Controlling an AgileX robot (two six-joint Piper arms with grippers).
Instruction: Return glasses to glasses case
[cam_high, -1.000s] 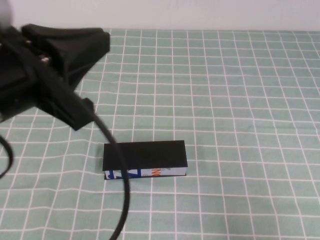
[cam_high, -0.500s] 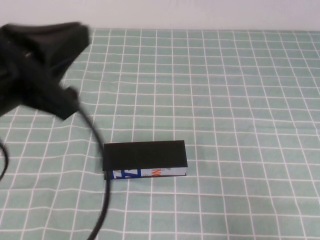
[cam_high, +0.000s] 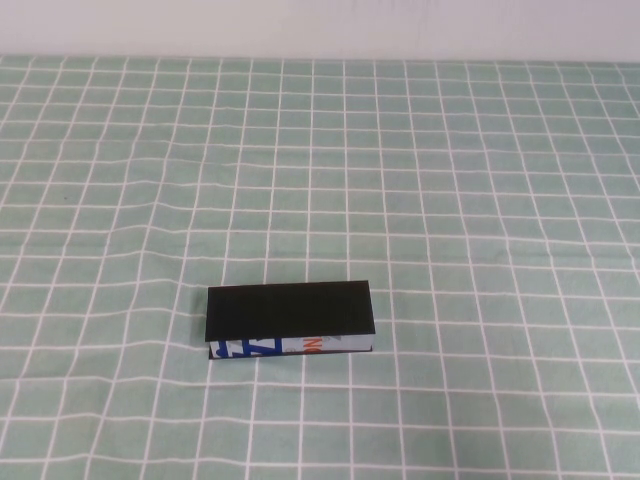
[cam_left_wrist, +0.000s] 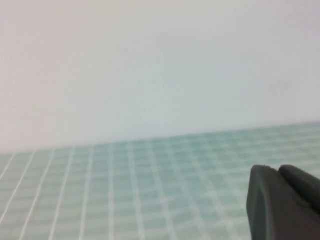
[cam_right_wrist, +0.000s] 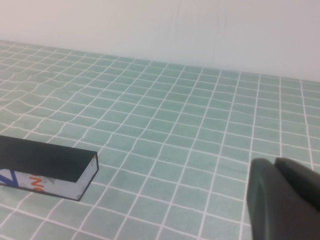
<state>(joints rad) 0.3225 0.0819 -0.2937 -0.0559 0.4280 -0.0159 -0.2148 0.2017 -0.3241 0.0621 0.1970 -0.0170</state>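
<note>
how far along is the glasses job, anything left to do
It looks finished or nearly so. The glasses case lies closed on the checked cloth, lid flat, and no glasses are in sight, so presumably they are inside. Nothing is in hand: neither arm shows in the high view, and the left gripper and right gripper show only at the edge of their own wrist views. Nothing visible remains.
</note>
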